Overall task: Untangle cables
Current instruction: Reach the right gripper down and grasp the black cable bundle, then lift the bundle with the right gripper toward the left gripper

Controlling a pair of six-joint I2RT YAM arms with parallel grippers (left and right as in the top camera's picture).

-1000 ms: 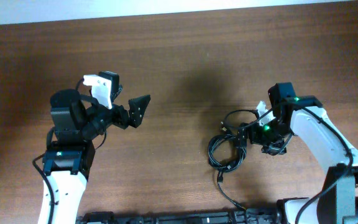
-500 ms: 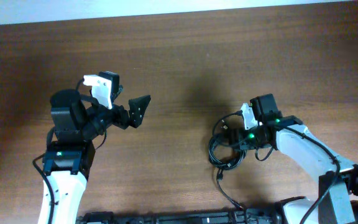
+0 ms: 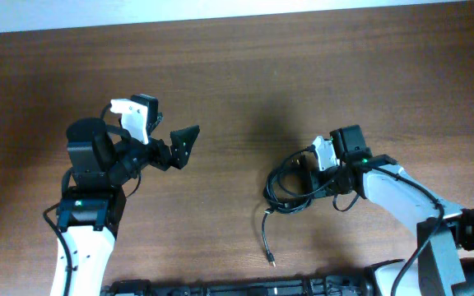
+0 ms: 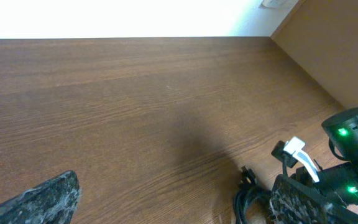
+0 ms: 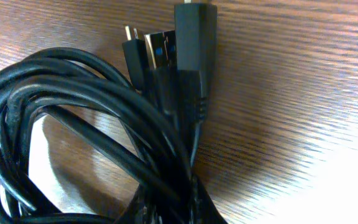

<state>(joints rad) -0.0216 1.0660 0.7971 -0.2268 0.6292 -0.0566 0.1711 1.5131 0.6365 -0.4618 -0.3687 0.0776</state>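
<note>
The cables [image 3: 289,187] are a bunch of thin black cords looped together right of the table's middle. One loose end [image 3: 266,238] trails toward the front edge. My right gripper [image 3: 318,182] is shut on the bunch at its right side. Up close, the cables [image 5: 73,112] fill the right wrist view, with three plug ends [image 5: 166,56] lying side by side above my right gripper [image 5: 188,205], which pinches the cords. My left gripper [image 3: 183,146] hovers open and empty well left of the bunch. The left wrist view shows its fingers [image 4: 42,199] spread wide and the cables [image 4: 250,202] at lower right.
The brown wooden table [image 3: 237,82] ends at a pale far edge [image 3: 237,16]. Black hardware [image 3: 220,288] lines the front edge between the arm bases. My right arm [image 4: 347,155], with green lights, shows in the left wrist view.
My right gripper went from open to shut on the cables and moved left with them. The bunch shifted left and one end trailed out toward the front. The left arm stayed still.
</note>
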